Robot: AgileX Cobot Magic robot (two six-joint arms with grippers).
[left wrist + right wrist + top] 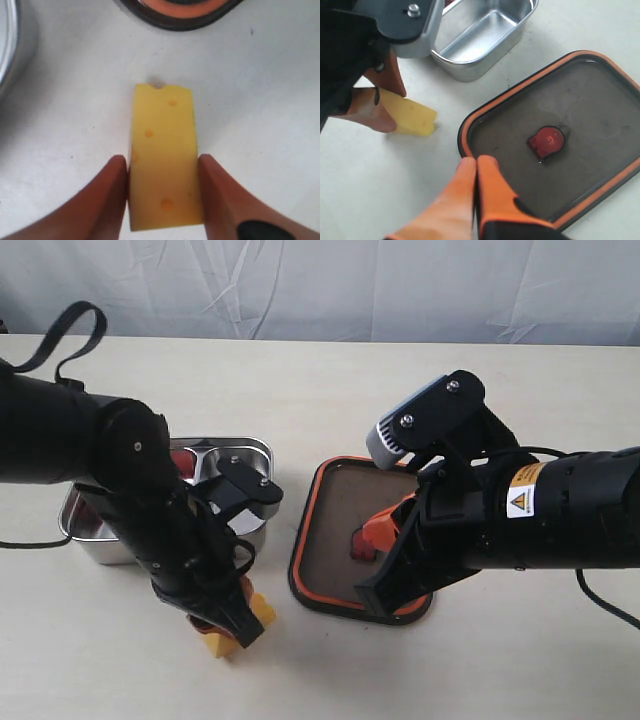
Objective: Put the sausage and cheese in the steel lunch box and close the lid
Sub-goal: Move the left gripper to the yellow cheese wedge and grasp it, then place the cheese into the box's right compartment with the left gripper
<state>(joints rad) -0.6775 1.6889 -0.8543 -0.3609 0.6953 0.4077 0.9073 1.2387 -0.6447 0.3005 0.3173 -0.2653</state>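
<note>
The yellow cheese (164,140) is held just above the table with my left gripper (162,158) shut on it, one orange finger pressed to each long side. In the exterior view this cheese (258,612) pokes out under the left gripper (232,625), in front of the steel lunch box (245,448). A dark-red bit of the sausage (182,462) shows inside the box, mostly hidden by the left arm. The lid (590,100) lies underside up beside the box, orange rim showing and valve tab (547,141) in its centre. My right gripper (476,162) is shut and empty above the lid's edge.
One steel compartment (485,35) stands open. The right arm's bulk (520,510) covers the right side of the lid (335,500). A black strap (75,340) loops up at the far left. Behind the table hangs a white cloth backdrop (330,285).
</note>
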